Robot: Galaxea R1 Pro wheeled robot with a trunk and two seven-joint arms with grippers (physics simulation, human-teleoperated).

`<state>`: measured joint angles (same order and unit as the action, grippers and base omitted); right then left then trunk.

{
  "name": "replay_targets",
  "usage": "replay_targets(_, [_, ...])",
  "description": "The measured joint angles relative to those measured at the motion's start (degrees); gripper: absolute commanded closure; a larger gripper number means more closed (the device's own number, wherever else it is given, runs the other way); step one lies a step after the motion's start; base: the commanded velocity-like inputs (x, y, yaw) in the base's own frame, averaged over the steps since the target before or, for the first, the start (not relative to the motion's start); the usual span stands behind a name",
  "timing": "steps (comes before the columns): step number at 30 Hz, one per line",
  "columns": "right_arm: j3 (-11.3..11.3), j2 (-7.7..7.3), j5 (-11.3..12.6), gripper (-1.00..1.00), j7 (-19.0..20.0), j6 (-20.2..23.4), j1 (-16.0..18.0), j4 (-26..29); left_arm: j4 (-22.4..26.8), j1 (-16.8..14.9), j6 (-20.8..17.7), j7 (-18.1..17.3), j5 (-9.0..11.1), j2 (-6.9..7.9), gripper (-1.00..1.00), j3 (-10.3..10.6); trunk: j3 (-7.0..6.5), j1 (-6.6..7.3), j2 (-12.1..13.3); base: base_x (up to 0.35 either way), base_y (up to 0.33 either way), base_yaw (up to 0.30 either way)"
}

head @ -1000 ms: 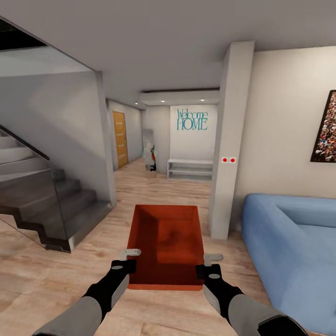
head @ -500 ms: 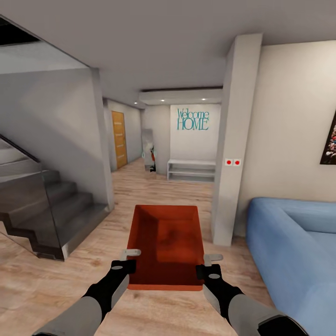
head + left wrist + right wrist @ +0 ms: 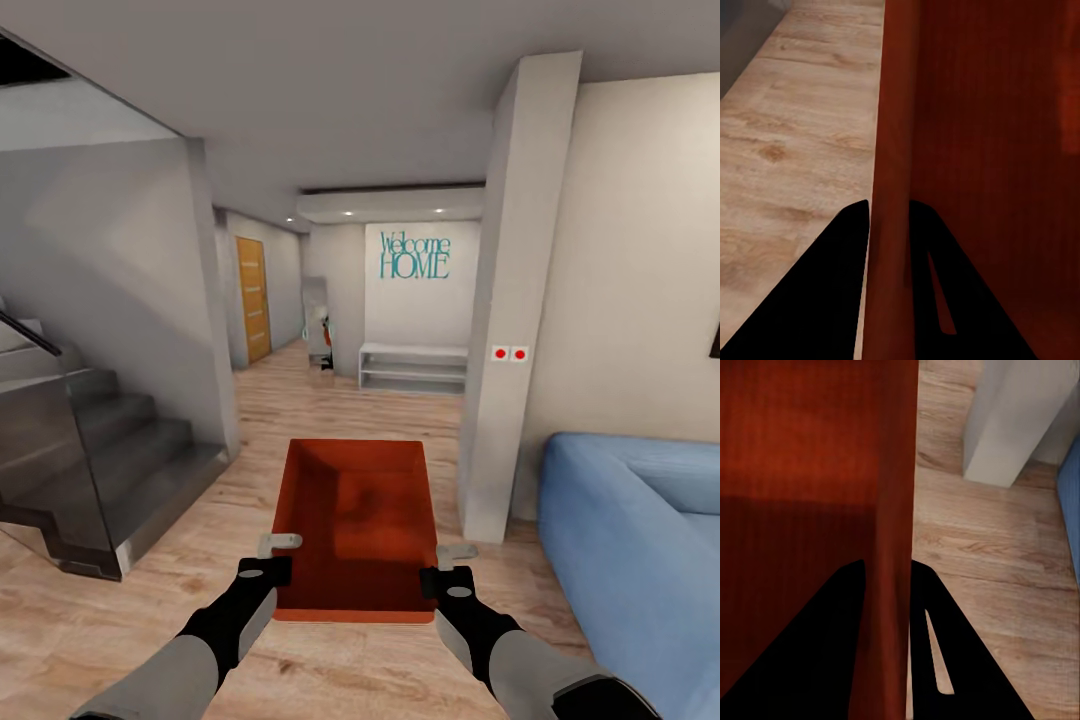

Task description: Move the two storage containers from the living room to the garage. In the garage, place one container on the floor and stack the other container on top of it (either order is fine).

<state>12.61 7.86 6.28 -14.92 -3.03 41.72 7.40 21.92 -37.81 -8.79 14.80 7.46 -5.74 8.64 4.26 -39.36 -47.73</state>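
An orange-red open-topped storage container (image 3: 355, 525) is held up in front of me over the light wood plank floor (image 3: 300, 410) of the living room. My left gripper (image 3: 279, 545) is shut on its left wall (image 3: 894, 150), one finger on each side. My right gripper (image 3: 456, 552) is shut on its right wall (image 3: 898, 510) the same way. The box is empty inside. The other container is out of view.
A white pillar (image 3: 510, 300) stands close on the right, with a blue sofa (image 3: 640, 540) beyond it. Dark stairs with a glass rail (image 3: 90, 460) rise on the left. Ahead, a hallway leads to an orange-brown door (image 3: 252, 298) and a white shelf (image 3: 413, 367).
The camera has moved forward and slightly left: pillar, sofa and stairs have slid outward and the wall picture has nearly left the view. Both grippers keep the same hold on the container.
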Motion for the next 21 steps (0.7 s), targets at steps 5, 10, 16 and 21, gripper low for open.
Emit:
replay_targets(5, [0.01,0.06,-0.01,1.00,-0.09,0.01,0.00,0.00,0.00,0.00,-0.01,-0.12,0.01,0.07,1.00,-0.01,0.00,0.00,0.00,0.323,0.000,0.000])
replay_targets(10, [-0.02,0.07,0.01,1.00,-0.09,-0.08,0.00,0.00,0.06,0.00,0.00,-0.15,-0.07,0.07,1.00,-0.03,0.00,0.00,0.00,0.323,0.000,0.000])
replay_targets(16, [-0.02,0.08,0.03,1.00,-0.10,-0.14,0.00,-0.01,0.08,0.00,0.00,-0.17,-0.09,0.09,1.00,-0.04,0.00,0.00,0.00,0.323,0.000,0.000])
replay_targets(21, [-0.03,0.08,0.02,1.00,-0.10,-0.12,0.00,-0.01,0.09,0.00,-0.01,-0.17,-0.10,0.09,1.00,-0.04,0.00,0.00,0.00,0.323,0.000,0.000])
